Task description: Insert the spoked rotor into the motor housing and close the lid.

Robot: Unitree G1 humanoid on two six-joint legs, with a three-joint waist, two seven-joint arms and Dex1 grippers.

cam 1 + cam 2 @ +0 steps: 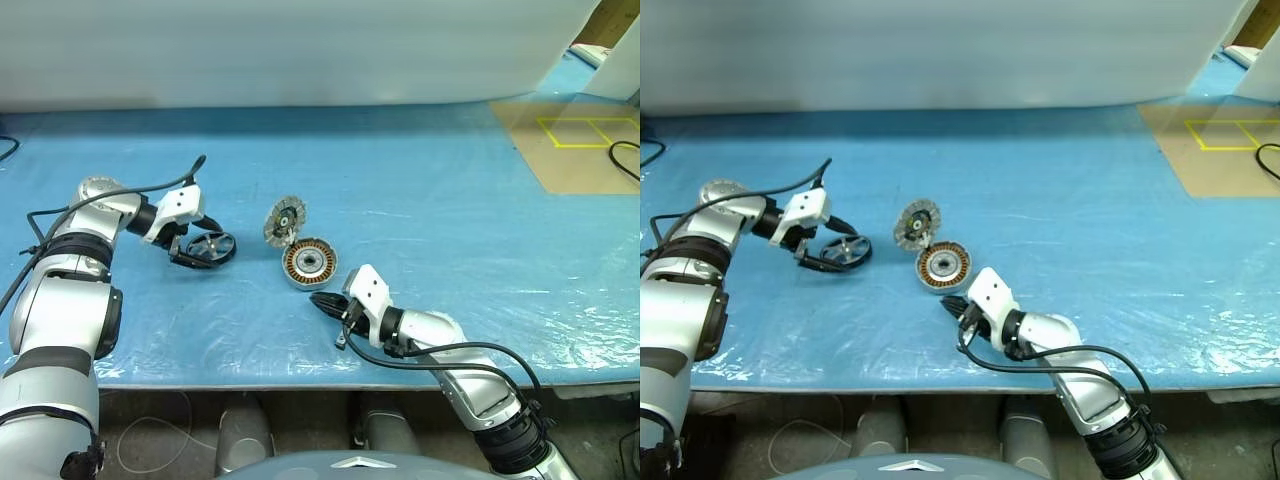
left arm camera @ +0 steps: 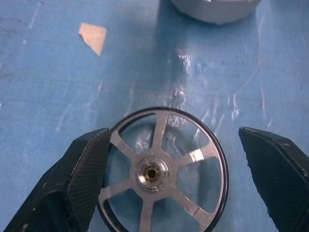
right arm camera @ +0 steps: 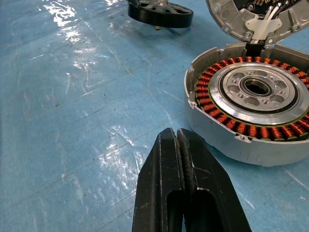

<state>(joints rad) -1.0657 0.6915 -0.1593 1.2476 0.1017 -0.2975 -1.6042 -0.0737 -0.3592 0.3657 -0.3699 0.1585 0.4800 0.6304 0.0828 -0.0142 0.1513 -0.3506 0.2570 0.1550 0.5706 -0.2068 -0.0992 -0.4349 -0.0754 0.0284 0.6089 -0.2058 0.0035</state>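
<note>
Head camera: the spoked rotor (image 1: 209,247) lies flat on the blue table cover (image 1: 430,190), at the robot's left, well apart from the motor housing (image 1: 307,262). The left gripper (image 1: 192,251) stands over the rotor with its fingers spread to either side of the rim. The lid (image 1: 284,220) stands tilted open at the housing's far edge, hinged to it, so the windings are exposed. The right gripper (image 1: 322,299) rests just beside the housing's near side.

Left wrist camera: the rotor (image 2: 161,174) sits between the two black fingers (image 2: 84,169). One finger overlaps the rim; the other stands clear of it. The jaws are wide open and nothing is clamped.

Right wrist camera: the right gripper (image 3: 181,159) has its fingers pressed together, holding nothing. The housing (image 3: 251,104) lies just beyond the tips, with the lid (image 3: 256,14) raised behind it and the rotor (image 3: 159,12) farther off.

Step in hand: pickup of the rotor. The next move likely calls for closing the left jaws squarely across the rim, lifting, then carrying the rotor over the housing's pale centre before seating it.
</note>
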